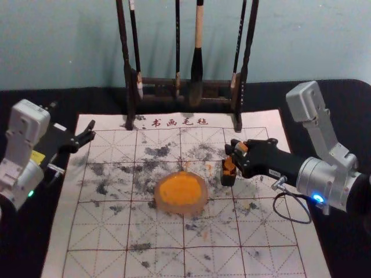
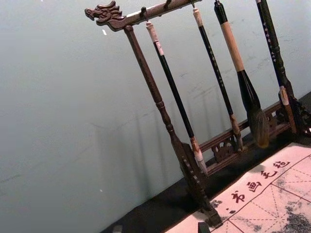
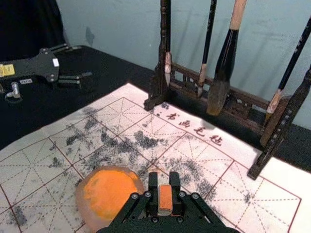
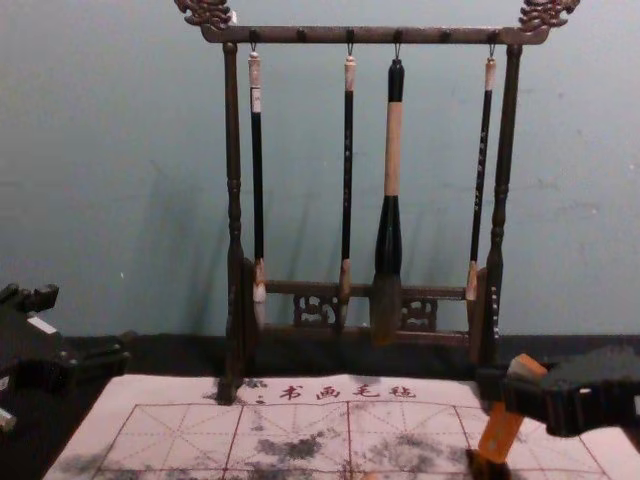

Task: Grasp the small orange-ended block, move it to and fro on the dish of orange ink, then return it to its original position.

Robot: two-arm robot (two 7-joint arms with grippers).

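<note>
Small orange-ended block (image 4: 500,432), pale along its middle in the wrist view, is what I have pinched in my right gripper (image 3: 164,177), my two black fingers pressed to its opposite sides. It leans in my grip, its lower end down at the mouth of a little black open-topped box (image 1: 228,180), which stands on the white gridded felt mat (image 1: 156,234). Just beside the box, on my left-hand side of it, is the round pale-rimmed dish (image 1: 194,207) with its bright orange ink (image 1: 181,189). My left gripper (image 3: 83,63) waits off by the mat's left edge with its fingers spread, holding nothing.

I judge I am at one end of the job, either drawing the block from its place or setting it back; the orange on it does not settle which. I lean towards the return. Were it the pick-up, my next move would call for a firm hold and a straight lift clear of the box walls, then a short carry over the dish and a light lowering into the ink. If it is the return, I will ease the block upright, seat it, and only then let go. Either way, that lean could catch a wall and twist it in my grip.
</note>
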